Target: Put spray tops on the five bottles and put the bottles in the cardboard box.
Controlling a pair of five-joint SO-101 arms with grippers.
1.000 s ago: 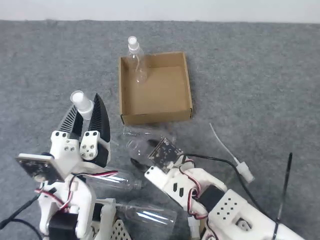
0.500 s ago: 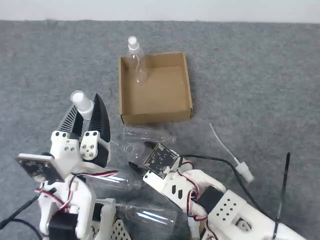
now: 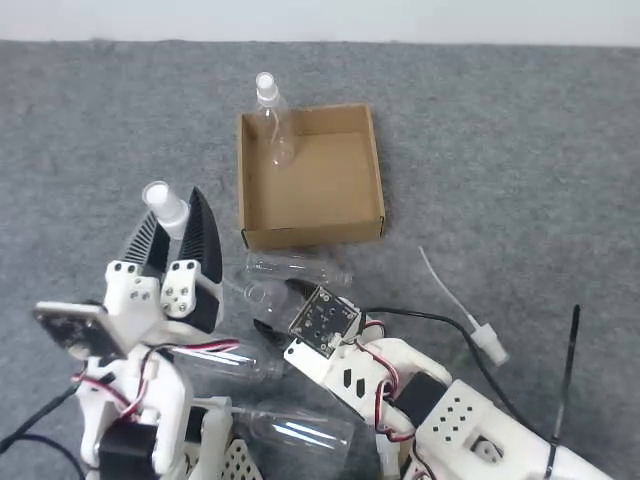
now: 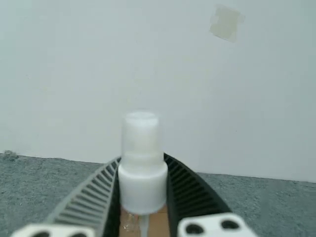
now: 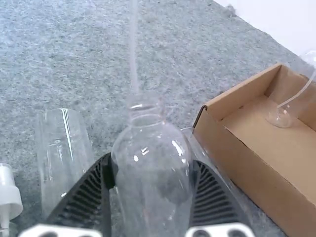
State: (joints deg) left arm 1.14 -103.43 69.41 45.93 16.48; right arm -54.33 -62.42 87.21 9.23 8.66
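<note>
The right gripper (image 5: pixel 150 167) had its jaws closed around a clear bottle (image 5: pixel 149 143) just beside the cardboard box (image 5: pixel 237 163). The thin, slick plastic would likely dent, so mid-body suited best. The left gripper (image 4: pixel 142 162) pinched a light spray top (image 4: pixel 142 185) by its collar (the stiffest part).

Left arm: near left, wrist raised, pointing far.
Left gripper (image 3: pixel 175 215): clamped on an upright spray top (image 3: pixel 163 203).
Right arm: near right, stretched low toward the left.
Right gripper (image 3: pixel 280 308): clasping a bottle (image 5: pixel 150 168).
</note>
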